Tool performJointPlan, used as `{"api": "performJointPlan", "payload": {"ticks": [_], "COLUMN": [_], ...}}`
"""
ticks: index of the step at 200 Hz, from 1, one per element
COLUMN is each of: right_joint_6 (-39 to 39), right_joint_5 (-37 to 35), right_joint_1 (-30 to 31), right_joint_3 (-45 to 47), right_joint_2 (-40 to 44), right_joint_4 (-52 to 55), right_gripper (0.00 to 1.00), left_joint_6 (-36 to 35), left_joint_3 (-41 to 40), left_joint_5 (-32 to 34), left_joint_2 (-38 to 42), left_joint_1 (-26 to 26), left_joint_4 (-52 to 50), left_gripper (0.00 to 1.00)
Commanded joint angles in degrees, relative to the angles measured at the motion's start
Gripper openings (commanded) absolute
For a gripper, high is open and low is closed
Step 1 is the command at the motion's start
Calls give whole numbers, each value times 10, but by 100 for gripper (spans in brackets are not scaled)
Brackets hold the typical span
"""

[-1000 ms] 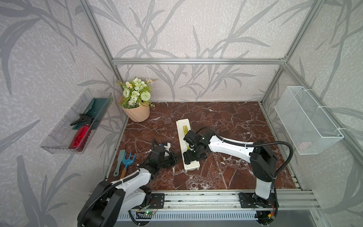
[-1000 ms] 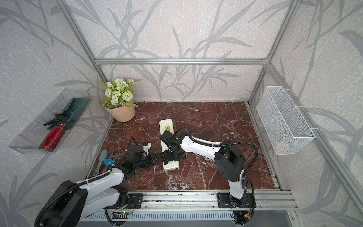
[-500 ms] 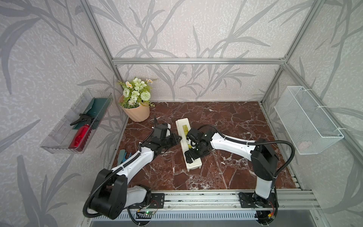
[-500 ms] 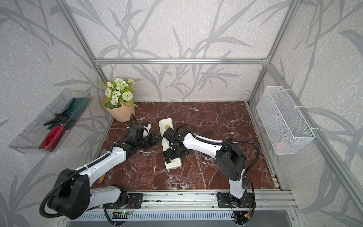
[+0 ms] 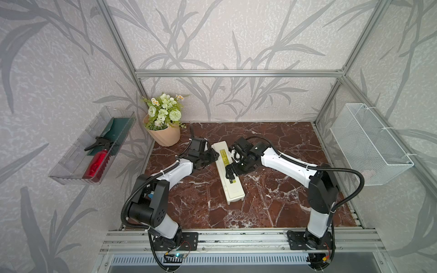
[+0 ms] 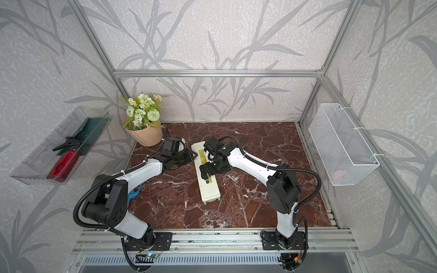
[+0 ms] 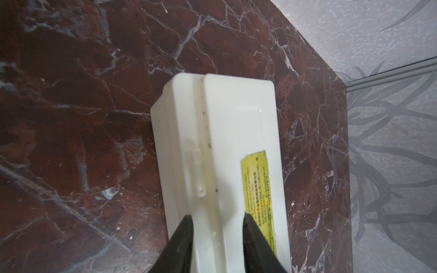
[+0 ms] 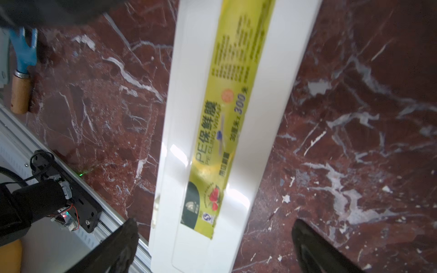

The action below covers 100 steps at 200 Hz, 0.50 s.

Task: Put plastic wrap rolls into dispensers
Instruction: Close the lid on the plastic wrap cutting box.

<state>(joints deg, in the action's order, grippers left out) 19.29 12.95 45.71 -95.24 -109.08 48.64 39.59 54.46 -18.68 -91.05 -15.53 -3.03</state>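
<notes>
Right now the dispenser [image 5: 229, 176] lies flat on the red marble table [image 5: 286, 144], mid-table, between the two arms. Its lid is down and the label faces up. The long axis runs mostly front to back, slightly skewed. The far end leans to the robot's left, toward the flower pot [image 5: 165, 139]; the near end points at the front rail [image 5: 236, 232], well short of it. The yellow-green label [image 5: 226, 160] follows the same axis, dark green end toward the rail.

The left gripper [image 5: 213, 156] meets the box near its far end. Top views hide the tips. The left wrist view shows them: jaws parted a little, tips over the top face of the dispenser [image 7: 224, 132], the lid's edge line running between them. Touching or not, cannot tell. That view also shows a small latch tab [image 7: 195, 170] on the box's side.

The right gripper [image 5: 230, 170] sits over the middle of the box. In the right wrist view its jaws are spread wide, one tip on each side of the dispenser [image 8: 212, 165], clamping nothing. Only here is the label print readable ("PE", "300"). A blue garden fork [image 8: 22, 52] with a wooden handle also shows plainly near the rail. In a top view the garden fork [image 6: 134, 192] is just a blue scrap behind the left arm.

Only the top views take in the things on the walls: a clear tray [image 6: 30, 163] holding a red bottle [image 6: 62, 165] on the left, a white mesh basket [image 6: 343, 146] on the right.
</notes>
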Motion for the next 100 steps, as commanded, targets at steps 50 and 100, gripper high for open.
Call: {"api": "performJointPlan", "payload": {"ticks": [50,100], "right_joint_6": [-56,-73], "right_joint_5": [-81,-143], "right_joint_1": [-10,-11], "right_joint_3": [-303,-619], "right_joint_2": [-206,-403], "right_joint_4": [96,234], "right_gripper": [100,100], "left_joint_6": [-33,-19], "left_joint_3": [48,40], "left_joint_5": [16,-2], "left_joint_2": [-10,-10], "left_joint_1": [75,87], "left_joint_4": [-36,-51], "left_gripper": [66,69]}}
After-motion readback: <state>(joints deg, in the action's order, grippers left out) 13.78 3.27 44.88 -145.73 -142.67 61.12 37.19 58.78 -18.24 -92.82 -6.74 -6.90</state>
